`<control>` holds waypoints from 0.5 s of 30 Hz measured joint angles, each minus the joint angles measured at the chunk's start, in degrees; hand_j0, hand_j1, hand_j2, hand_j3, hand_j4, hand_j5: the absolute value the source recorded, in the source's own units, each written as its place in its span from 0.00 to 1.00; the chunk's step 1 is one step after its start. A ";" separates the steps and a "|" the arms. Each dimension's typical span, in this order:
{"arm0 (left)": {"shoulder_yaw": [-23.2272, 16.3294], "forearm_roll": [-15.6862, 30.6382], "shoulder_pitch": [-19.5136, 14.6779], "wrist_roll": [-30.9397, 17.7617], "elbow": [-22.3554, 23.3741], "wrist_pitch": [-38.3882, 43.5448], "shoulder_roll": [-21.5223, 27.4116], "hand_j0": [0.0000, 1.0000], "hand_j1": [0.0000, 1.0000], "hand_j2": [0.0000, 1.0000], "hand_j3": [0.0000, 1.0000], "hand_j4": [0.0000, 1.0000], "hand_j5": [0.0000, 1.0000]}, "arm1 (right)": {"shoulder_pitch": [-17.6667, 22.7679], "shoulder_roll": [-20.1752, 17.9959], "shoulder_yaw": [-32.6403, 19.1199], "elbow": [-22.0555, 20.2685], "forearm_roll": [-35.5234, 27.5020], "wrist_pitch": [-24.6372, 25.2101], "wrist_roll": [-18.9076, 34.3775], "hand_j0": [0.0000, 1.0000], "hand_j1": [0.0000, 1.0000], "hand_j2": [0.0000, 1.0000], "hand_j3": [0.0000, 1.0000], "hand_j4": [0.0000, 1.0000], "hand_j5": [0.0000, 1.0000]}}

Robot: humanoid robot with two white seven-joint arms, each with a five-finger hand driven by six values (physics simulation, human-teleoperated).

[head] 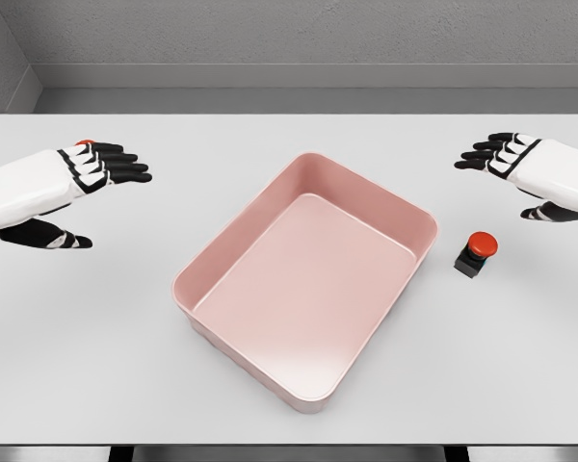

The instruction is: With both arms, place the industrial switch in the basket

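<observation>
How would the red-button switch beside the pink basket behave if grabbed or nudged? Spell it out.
The switch looks rigid: a boxy black base with a red cap. Its flat base probably slides rather than rolls. Being small with a wide cap on top, it may tip if pushed high.

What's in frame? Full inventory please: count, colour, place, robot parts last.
basket: 1, pink, rectangular, centre of the table, set at an angle, nothing inside.
industrial switch: 1, red button on a black base, on the table just right of the basket, apart from it.
small red object: 1, mostly hidden behind the left hand; cannot tell what it is.
table: 1, white, fills most of the view.
wall: grey, behind the table.
left hand: 1, white with black fingers, far left, open, holding nothing.
right hand: 1, white with black fingers, far right above the switch, open, holding nothing.
</observation>
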 measured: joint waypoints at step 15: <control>-15.30 -1.13 -22.68 -9.70 12.97 10.52 -8.38 1.00 1.00 1.00 1.00 1.00 1.00 | 0.70 -1.78 2.06 0.99 1.38 0.00 0.10 1.00 1.00 1.00 1.00 1.00 1.00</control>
